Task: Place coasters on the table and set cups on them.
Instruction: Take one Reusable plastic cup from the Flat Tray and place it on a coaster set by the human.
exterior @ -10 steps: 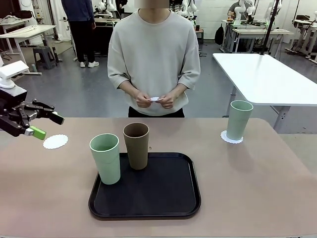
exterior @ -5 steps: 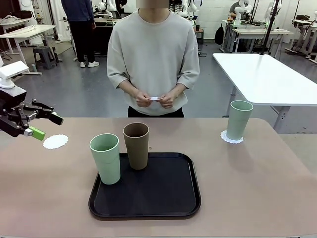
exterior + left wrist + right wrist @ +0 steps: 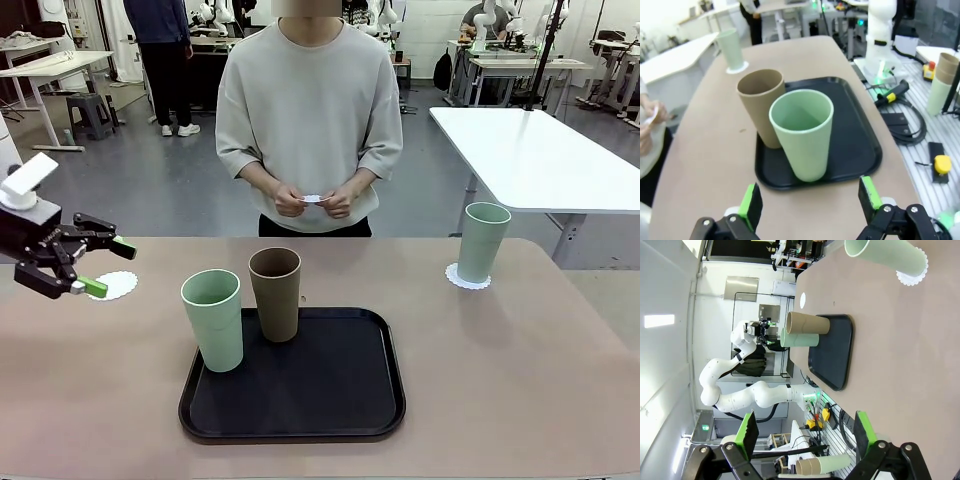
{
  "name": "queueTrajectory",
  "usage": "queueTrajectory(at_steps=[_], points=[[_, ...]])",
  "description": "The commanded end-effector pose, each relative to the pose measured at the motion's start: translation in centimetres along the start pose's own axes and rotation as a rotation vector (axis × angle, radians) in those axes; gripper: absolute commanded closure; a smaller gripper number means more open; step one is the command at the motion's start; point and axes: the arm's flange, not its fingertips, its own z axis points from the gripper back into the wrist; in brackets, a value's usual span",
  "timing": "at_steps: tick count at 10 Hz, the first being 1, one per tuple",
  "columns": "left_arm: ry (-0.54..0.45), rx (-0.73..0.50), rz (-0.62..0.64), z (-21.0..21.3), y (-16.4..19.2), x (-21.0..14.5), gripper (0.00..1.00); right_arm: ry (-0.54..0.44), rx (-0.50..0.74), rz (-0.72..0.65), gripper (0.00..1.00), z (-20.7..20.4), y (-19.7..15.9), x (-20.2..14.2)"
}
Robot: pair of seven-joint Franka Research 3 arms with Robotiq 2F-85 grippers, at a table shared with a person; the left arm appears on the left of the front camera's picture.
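On the black tray [image 3: 300, 400] stand a mint green cup [image 3: 213, 320] and a brown cup [image 3: 275, 295]. Another mint cup [image 3: 483, 243] stands on a coaster [image 3: 467, 281] at the table's far right. A bare coaster [image 3: 118, 286] lies at the far left, partly behind my open left gripper [image 3: 110, 268], which hovers over it. The person holds a third coaster [image 3: 313, 199] in both hands. In the left wrist view the mint cup [image 3: 805, 135] and brown cup [image 3: 760, 105] stand ahead of the open left gripper [image 3: 809, 200]. My right gripper [image 3: 805, 432] is open and empty, with the far mint cup [image 3: 885, 257] ahead.
The beige table [image 3: 500, 380] has bare room right of the tray and along the front. The person stands at the far edge, in the middle. A white table [image 3: 540, 150] stands behind on the right.
My left gripper has dropped a little and shifted right, and now overlaps the left coaster. Cups, tray and the person's hands have stayed put.
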Motion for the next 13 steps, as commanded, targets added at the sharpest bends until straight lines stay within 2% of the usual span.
queueTrajectory(at_steps=[1, 5, 9, 13], points=[[-0.047, 0.028, -0.026, -1.6, 1.1, -2.1, 0.00, -0.001, -0.001, -0.016, 0.00, 0.0, 0.1, 0.0], [-0.152, 0.005, 0.054, -4.7, 3.5, -5.2, 0.00, -0.001, -0.001, -0.016, 0.00, 0.0, 0.1, 0.0], [-0.130, -0.074, 0.065, -7.2, 3.0, -6.3, 0.00, -0.001, -0.001, -0.016, 0.00, 0.0, 0.1, 0.0], [-0.172, -0.097, 0.035, -8.0, 1.7, -6.6, 0.00, -0.001, -0.001, -0.016, 0.00, 0.0, 0.1, 0.0]])
